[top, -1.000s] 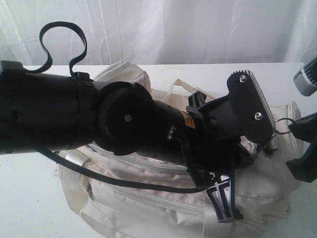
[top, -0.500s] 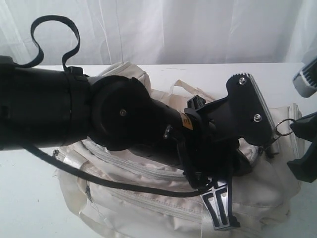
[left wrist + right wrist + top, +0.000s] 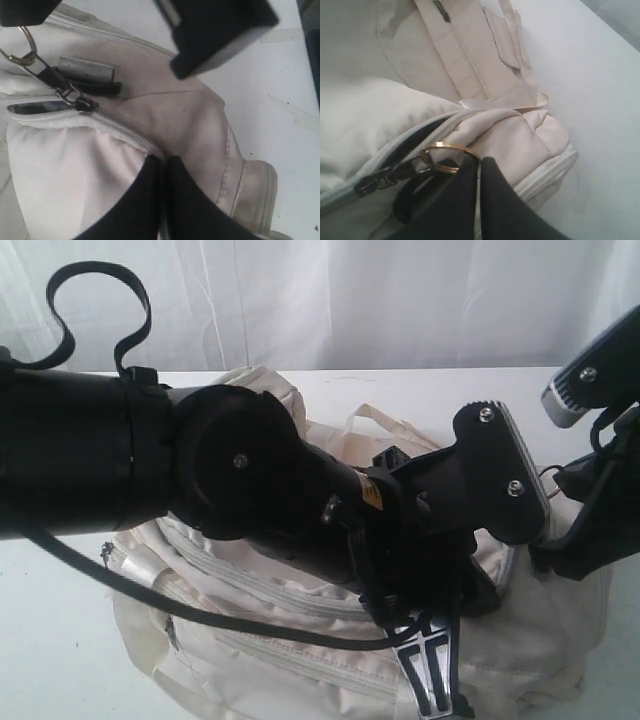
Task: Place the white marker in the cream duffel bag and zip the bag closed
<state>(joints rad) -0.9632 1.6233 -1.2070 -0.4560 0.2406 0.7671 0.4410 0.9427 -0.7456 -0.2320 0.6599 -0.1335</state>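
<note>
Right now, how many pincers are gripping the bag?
2. The left pincer pinches the bag fabric beside the zipper; the right pincer holds the zipper's metal ring.

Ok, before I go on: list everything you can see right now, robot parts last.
cream duffel bag: one, cream, lying on the table under both arms, top zipper partly open.
zipper ring: one, brass, on the zipper pull at the bag's end.
grey tab: one, silver-grey, on the bag beside the pull.
white marker: none in view.
table: one, white, under the bag.
curtain: one, white, behind the table.
left gripper: one, black, jaws shut on bag fabric by the zipper.
right gripper: one, black, jaws shut on the zipper ring.
</note>
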